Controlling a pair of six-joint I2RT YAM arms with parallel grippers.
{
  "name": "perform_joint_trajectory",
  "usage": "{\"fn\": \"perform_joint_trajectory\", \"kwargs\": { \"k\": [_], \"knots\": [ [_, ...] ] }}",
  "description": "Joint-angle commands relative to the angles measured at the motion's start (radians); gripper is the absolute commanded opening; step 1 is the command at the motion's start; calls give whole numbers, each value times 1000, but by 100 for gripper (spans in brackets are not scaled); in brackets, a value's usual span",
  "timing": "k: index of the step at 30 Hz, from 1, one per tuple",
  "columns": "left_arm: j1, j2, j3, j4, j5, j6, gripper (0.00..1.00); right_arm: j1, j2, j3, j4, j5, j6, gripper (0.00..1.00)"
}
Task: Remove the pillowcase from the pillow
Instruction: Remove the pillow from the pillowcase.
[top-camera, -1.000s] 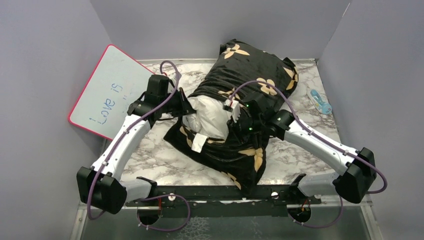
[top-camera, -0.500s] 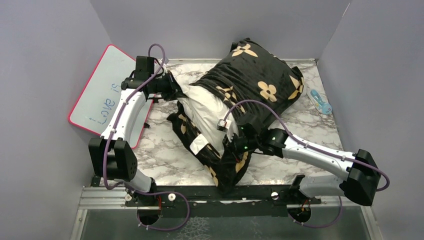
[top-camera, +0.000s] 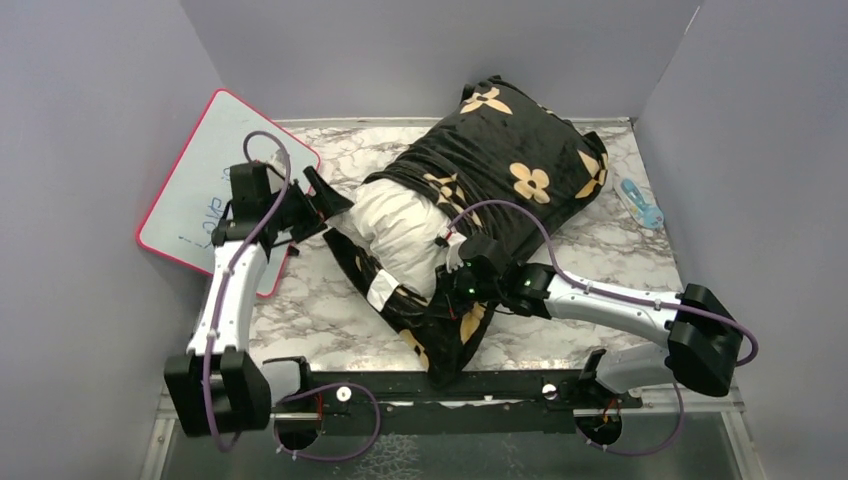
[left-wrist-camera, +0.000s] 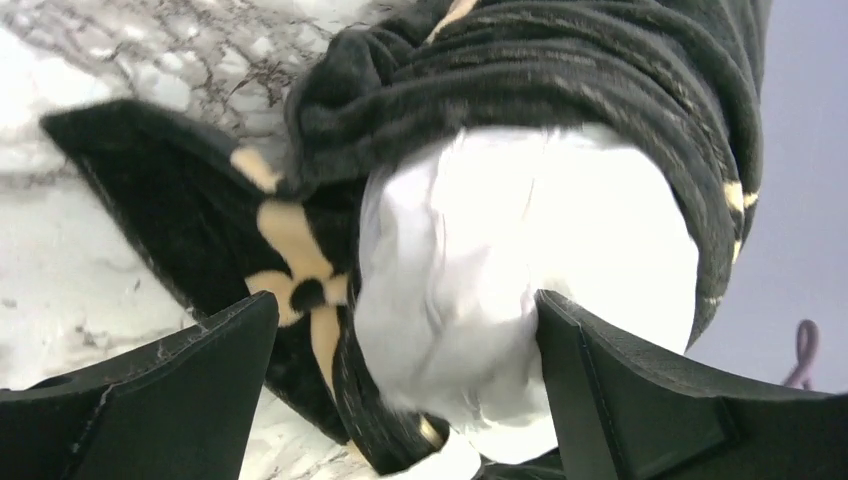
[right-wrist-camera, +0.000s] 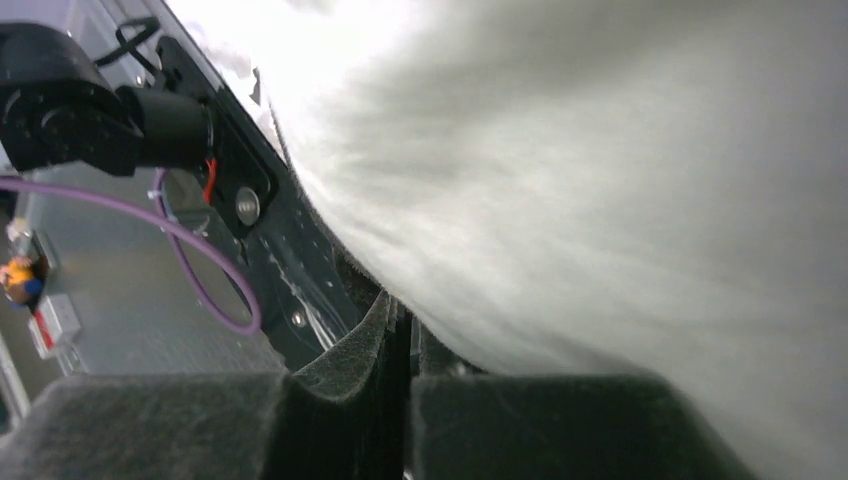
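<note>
The black pillowcase (top-camera: 505, 150) with tan flower motifs still covers the far half of the pillow (top-camera: 400, 225). The pillow's white near end bulges out of the case's opening. My left gripper (top-camera: 335, 205) is open just left of that end and holds nothing. In the left wrist view its fingers (left-wrist-camera: 170, 390) frame the pillow (left-wrist-camera: 520, 240) and a loose flap of the pillowcase (left-wrist-camera: 200, 200). My right gripper (top-camera: 450, 292) is shut on the pillowcase's near edge. In the right wrist view a fold of black pillowcase fabric (right-wrist-camera: 385, 335) sits pinched in the gripper (right-wrist-camera: 405, 385), right under the pillow (right-wrist-camera: 620, 180).
A pink-rimmed whiteboard (top-camera: 185, 195) leans at the left wall, right behind my left arm. A small blue object (top-camera: 640, 205) lies at the right. Grey walls close in three sides of the marble table (top-camera: 320, 315). A black rail (top-camera: 450, 385) runs along the near edge.
My left gripper let go, opened and drew back left toward the whiteboard. My right gripper shut on the pillowcase edge and moved nearer. More white pillow shows.
</note>
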Motion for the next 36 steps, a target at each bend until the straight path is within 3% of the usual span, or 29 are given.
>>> {"fn": "perform_joint_trajectory", "kwargs": {
  "k": [1, 6, 10, 15, 19, 21, 25, 29, 30, 36],
  "knots": [
    [17, -235, -164, 39, -31, -88, 99, 13, 74, -12, 140, 0, 119, 1],
    [-7, -435, -262, 58, 45, -212, 99, 13, 134, 8, 130, -30, 100, 1],
    [-91, -499, -272, 64, -2, -273, 99, 13, 131, -13, 158, -34, 109, 1],
    [-366, -423, -302, 120, -178, -327, 98, 13, 114, -33, 230, -56, 130, 1],
    [-545, -275, -259, 165, -338, -307, 91, 13, 63, -56, 260, -37, 127, 1],
    [-568, -217, -249, 175, -369, -283, 82, 13, 28, -63, 256, -32, 110, 1],
    [-570, -150, -244, 226, -363, -258, 53, 13, -57, -91, 232, -32, 57, 1],
    [-571, -63, -175, 253, -308, -205, 5, 13, -141, -135, 226, -87, -8, 1],
    [-571, -45, -146, 254, -301, -189, 0, 13, -151, -136, 210, -111, -31, 1],
    [-555, 74, 129, 193, -290, -123, 0, 58, -91, -129, 38, -206, -103, 1]
  ]
}}
